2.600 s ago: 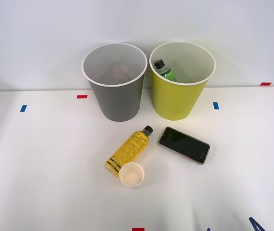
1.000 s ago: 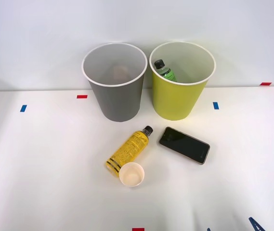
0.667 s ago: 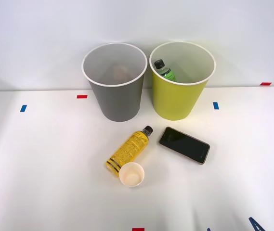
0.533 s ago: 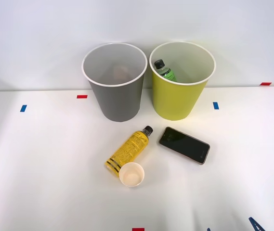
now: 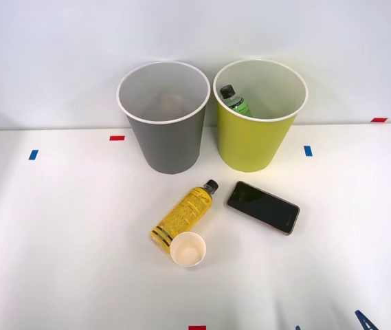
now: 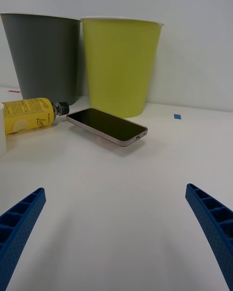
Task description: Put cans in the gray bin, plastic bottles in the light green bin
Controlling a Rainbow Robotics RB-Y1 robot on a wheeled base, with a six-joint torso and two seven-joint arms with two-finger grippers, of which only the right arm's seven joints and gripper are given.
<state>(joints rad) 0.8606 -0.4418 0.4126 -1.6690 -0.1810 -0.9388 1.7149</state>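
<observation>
Two tall, round, tapered bins stand side by side at the back of the white worktop (image 5: pixel 58 227), close together so one reach serves both. The gray bin (image 5: pixel 168 144) has a white rim and pale inside, and something dim sits low in it that I cannot make out. The light green bin (image 5: pixel 253 141), yellow-green outside with a white rim, already holds a clear plastic bottle with a green label and dark cap (image 5: pixel 234 100), leaning against the inner wall on the side toward the gray bin.

The slim plastic bottle with a yellow label and dark cap (image 5: pixel 184 215) lies on its side in front of the bins, cap pointing toward them, not yet sorted. A small white paper cup (image 5: pixel 187 249) stands upright, touching the bottle's base. A dark smartphone (image 5: pixel 262 207) lies flat just beside the bottle's cap end, on my right. Neither belongs in either bin.

My right hand (image 6: pixel 116 233) hovers low over the bare worktop, its blue ribbed fingers (image 6: pixel 22 218) spread wide and holding nothing. From the wrist, the phone lies straight ahead and the yellow bottle (image 6: pixel 31 115) off to one side. I judge the next step is to shift toward that bottle, clearing the cup and phone, then carry it to the light green bin.
</observation>
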